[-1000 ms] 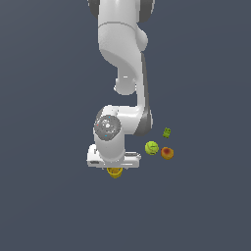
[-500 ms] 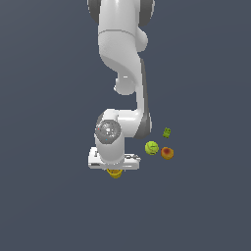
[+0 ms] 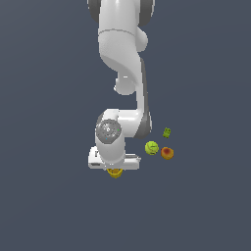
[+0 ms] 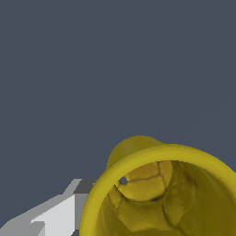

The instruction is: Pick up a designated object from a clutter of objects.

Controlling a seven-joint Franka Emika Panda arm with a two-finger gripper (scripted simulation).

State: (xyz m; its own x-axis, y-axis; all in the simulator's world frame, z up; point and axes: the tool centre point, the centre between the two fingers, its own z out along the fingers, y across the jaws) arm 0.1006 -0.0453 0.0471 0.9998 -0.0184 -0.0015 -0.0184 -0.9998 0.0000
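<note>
Yellow cup (image 4: 161,193) beneath gripper (image 3: 114,169), hollow interior visible; one finger (image 4: 55,212) beside rim. Jaw state indeterminate.

My gripper (image 3: 114,169) sits over the yellow cup (image 3: 115,173); three fruits-and-block items lie well right.

We are seeing the yellow cup (image 3: 114,172) peeking out under the arm, its open mouth (image 4: 161,193) showing a bumpy inside. The green ball (image 3: 152,147) and red-orange fruit (image 3: 167,153) are close together, the tiny green block (image 3: 167,132) sitting near.
</note>
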